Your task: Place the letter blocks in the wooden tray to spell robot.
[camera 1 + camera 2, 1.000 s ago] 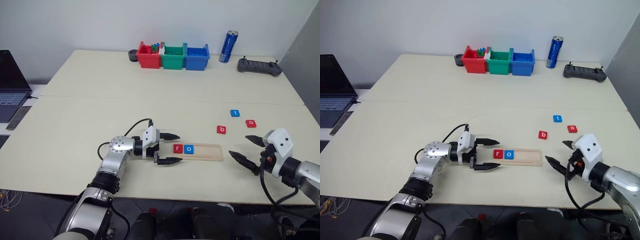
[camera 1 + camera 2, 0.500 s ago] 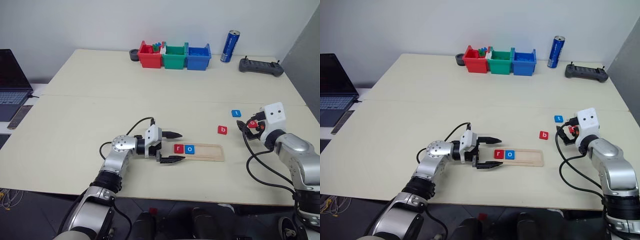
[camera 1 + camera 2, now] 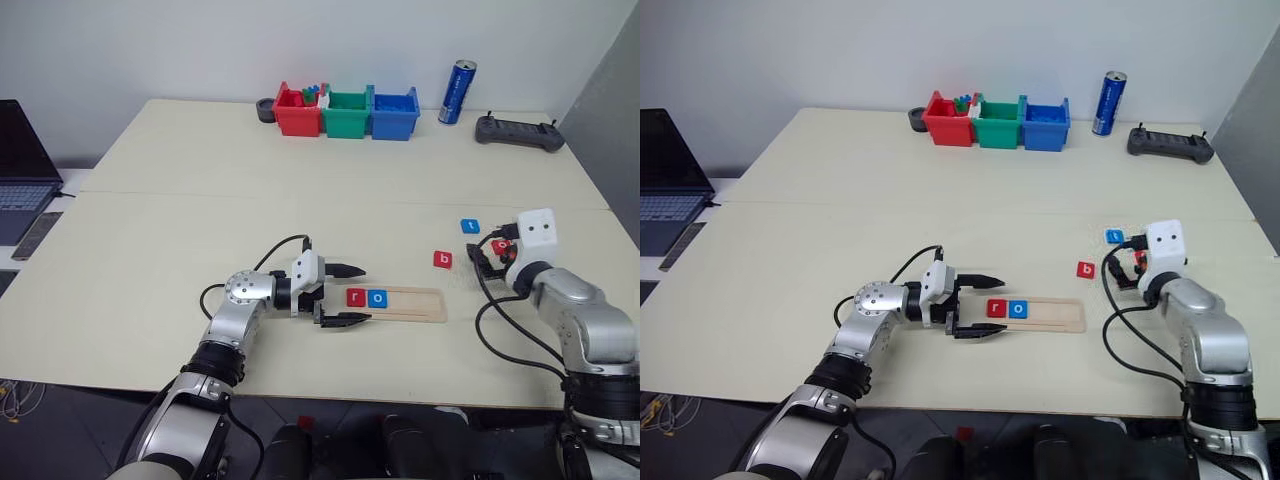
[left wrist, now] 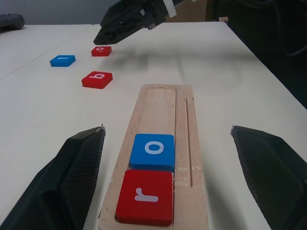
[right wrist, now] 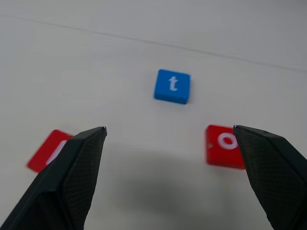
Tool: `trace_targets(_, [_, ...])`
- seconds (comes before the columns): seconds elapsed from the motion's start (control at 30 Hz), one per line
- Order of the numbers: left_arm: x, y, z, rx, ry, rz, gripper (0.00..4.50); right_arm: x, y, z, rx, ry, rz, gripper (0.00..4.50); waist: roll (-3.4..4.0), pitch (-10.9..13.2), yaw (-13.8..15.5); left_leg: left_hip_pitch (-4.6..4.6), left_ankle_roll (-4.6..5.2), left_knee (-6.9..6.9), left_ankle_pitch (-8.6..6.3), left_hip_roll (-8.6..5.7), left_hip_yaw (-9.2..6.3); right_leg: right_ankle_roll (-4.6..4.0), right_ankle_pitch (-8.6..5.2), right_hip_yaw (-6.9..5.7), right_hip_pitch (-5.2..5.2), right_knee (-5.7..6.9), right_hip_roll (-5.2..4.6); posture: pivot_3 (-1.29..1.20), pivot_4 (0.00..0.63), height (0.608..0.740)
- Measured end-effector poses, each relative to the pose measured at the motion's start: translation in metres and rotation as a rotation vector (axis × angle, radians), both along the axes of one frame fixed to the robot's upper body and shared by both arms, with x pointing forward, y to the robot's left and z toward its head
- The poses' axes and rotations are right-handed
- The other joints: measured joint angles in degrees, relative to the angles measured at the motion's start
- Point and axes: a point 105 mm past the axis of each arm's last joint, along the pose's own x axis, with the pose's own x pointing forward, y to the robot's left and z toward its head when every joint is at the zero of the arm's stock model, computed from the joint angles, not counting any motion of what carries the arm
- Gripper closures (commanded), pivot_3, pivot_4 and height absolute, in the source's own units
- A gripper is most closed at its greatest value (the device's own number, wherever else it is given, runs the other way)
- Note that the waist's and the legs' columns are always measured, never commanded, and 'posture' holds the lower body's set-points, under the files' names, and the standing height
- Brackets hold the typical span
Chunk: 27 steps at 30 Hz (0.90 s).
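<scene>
Two tiles [image 3: 366,297] trayed, three [image 3: 442,259] loose

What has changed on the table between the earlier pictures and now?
The right gripper moved from the near table edge forward to the loose tiles, and now hangs over the red o block with open jaws, holding nothing. The left gripper, wooden tray, its r and blue o, the b and t stayed put.

Tiles r [image 4: 145,196], o [image 4: 153,151] in tray [image 4: 184,158]; others probably loose rightward
</scene>
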Motion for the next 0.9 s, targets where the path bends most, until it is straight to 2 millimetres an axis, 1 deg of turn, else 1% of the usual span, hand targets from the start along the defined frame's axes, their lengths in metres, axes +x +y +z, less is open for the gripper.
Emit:
trace_targets(0.17, [-0.001,0.000,0.000,0.002,-0.011,-0.011,0.05,-0.009,0.031,-0.006,0.070,0.055,0.027,0.00,0.01,-0.01,0.01,-0.11,0.00,0.01,0.00,0.00,-0.04,0.00,0.00,-0.03,-0.12,0.03,0.00,0.00,0.150,0.740])
trace_targets(0.27, [-0.002,0.000,0.001,0.003,-0.013,-0.015,0.05,-0.013,0.047,-0.016,0.091,0.101,0.034,0.00,0.02,-0.01,-0.08,-0.18,0.00,0.02,0.00,-0.01,-0.03,-0.01,0.00,-0.02,-0.22,0.07,0.00,0.00,0.150,0.740])
trace_targets(0.37, [-0.002,0.000,0.001,0.003,-0.013,-0.015,0.05,-0.015,0.059,-0.025,0.069,0.134,0.044,0.00,0.02,-0.01,-0.20,-0.19,0.00,0.02,0.00,-0.01,-0.02,0.00,0.00,-0.02,-0.24,0.07,0.00,0.00,0.150,0.740])
trace_targets(0.43, [-0.002,0.000,0.001,0.003,-0.014,-0.015,0.05,-0.014,0.062,-0.030,0.049,0.147,0.042,0.00,0.03,-0.02,-0.31,-0.19,0.00,0.02,0.00,-0.01,-0.03,-0.01,0.00,-0.02,-0.24,0.07,0.00,0.00,0.150,0.740])
trace_targets(0.5, [-0.002,0.001,0.001,0.003,-0.014,-0.015,0.05,-0.013,0.062,-0.030,0.041,0.144,0.028,0.00,0.03,-0.02,-0.45,-0.19,0.00,0.01,0.00,0.00,-0.03,-0.01,0.00,-0.02,-0.24,0.07,0.00,0.00,0.150,0.740])
trace_targets(0.9, [-0.002,0.004,0.003,0.014,-0.028,-0.013,0.05,0.002,0.063,-0.028,0.057,0.131,-0.032,0.00,0.04,-0.03,-0.99,-0.18,0.00,0.01,0.00,0.00,-0.04,-0.01,0.00,-0.03,-0.24,0.10,0.01,0.00,0.150,0.740])
